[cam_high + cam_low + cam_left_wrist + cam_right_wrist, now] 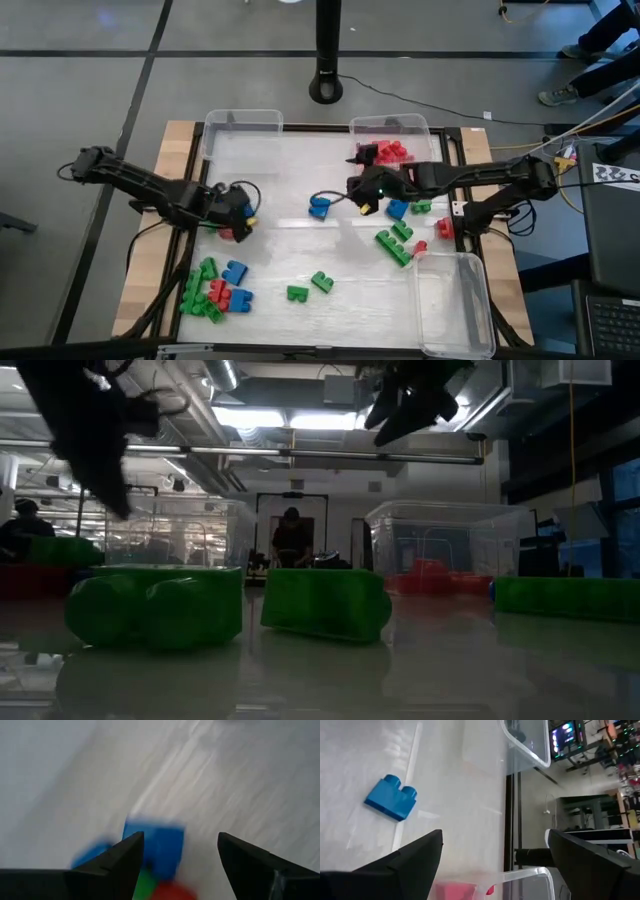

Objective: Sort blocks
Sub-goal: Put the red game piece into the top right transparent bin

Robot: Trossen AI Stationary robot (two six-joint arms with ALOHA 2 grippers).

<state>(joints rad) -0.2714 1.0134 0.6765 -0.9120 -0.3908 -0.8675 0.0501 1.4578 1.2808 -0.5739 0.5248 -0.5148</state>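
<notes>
Near left of the bench (pixel 300 150): a mixed pile of blocks (pixel 215 290), with two green ones (pixel 310 287) loose beside it. Mid-bench, the left pincer (pixel 238 215) hangs released over that side — blue, green and red bricks show between its fingers. The right pincer (pixel 365 195) is spread empty beside a blue block (pixel 319 207). Far right: a bin (pixel 392 135) holding reds. To take the blue cleanly, square the fingers across its short sides before closing — likely.
</notes>
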